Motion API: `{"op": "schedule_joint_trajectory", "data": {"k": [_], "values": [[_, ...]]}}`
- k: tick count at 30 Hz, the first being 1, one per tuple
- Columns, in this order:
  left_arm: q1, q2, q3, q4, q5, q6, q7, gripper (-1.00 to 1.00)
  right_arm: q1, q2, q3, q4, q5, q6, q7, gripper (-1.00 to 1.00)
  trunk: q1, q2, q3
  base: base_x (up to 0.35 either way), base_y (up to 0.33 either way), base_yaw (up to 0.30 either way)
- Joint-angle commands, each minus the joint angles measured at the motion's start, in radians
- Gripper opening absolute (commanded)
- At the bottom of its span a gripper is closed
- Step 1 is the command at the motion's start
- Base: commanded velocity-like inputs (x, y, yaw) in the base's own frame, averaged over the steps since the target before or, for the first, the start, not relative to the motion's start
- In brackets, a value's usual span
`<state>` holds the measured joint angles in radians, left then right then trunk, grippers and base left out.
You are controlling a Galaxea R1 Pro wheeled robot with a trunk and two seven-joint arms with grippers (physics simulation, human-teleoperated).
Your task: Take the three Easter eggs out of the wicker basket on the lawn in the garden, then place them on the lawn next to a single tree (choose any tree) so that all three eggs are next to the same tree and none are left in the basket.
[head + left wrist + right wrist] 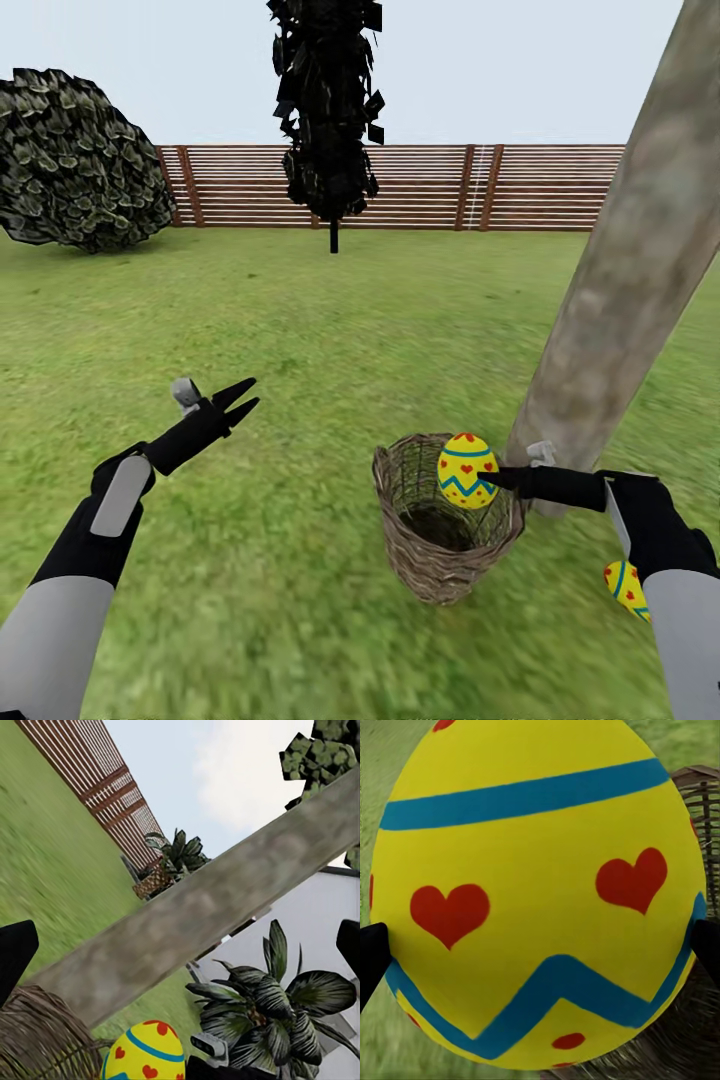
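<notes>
The right claw (487,480) is pinching an Easter egg (466,470) and holds it just above the wicker basket (440,540), over its far-right rim, with the egg upright, narrow end up. In the right wrist view the egg (540,896) sits squarely between the two dark fingertips (371,960), one on each flank, so the grip looks firm. Now the relation that matters: the tree (625,290) rises immediately to the right of and behind the basket, its foot just beyond the right claw, so the egg only has to travel a short way right and down to reach the lawn (300,330) at the trunk's base. A second egg (625,588) already lies on the grass near the trunk, partly hidden behind the right forearm. No third remains inside the basket. The left claw (243,396) hangs well off to the left, fingers spread and empty, far from the basket; the right arm is clearly the nearer one for this placement.
</notes>
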<state>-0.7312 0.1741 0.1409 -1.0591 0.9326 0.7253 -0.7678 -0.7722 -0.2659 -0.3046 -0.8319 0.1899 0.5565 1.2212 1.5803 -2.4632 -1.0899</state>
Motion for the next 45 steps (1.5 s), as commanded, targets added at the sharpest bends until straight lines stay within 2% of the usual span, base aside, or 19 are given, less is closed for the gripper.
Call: {"op": "schedule_joint_trajectory", "data": {"k": [1,8,40,43,45], "values": [[-0.001,0.0,0.0,0.0,0.003,0.005,-0.001,1.0,-0.001,0.001,-0.004,0.0,0.008,0.008,0.008,-1.0,0.0,0.0,-0.001,-0.086,-0.019,0.0],[0.001,-0.001,0.002,0.001,0.0,0.003,0.001,1.0,0.001,0.004,-0.004,0.0,0.007,0.009,0.007,-1.0,0.0,0.0,0.003,-0.105,-0.226,-0.13],[0.006,-0.003,0.0,0.002,0.003,0.001,-0.001,1.0,0.001,0.002,-0.004,0.001,0.007,0.01,0.001,-1.0,0.0,0.0,0.034,0.01,-0.301,-0.221],[0.008,-0.004,-0.001,0.003,0.002,-0.056,-0.001,1.0,0.001,0.007,-0.004,0.001,0.014,0.008,-0.01,-1.0,0.0,0.0,0.034,0.009,-0.054,-0.007],[0.009,-0.004,-0.002,0.004,0.001,-0.069,0.0,1.0,0.001,0.008,-0.004,0.002,0.016,0.003,-0.041,-1.0,0.0,0.0,0.035,0.001,-0.224,-0.001]]}}
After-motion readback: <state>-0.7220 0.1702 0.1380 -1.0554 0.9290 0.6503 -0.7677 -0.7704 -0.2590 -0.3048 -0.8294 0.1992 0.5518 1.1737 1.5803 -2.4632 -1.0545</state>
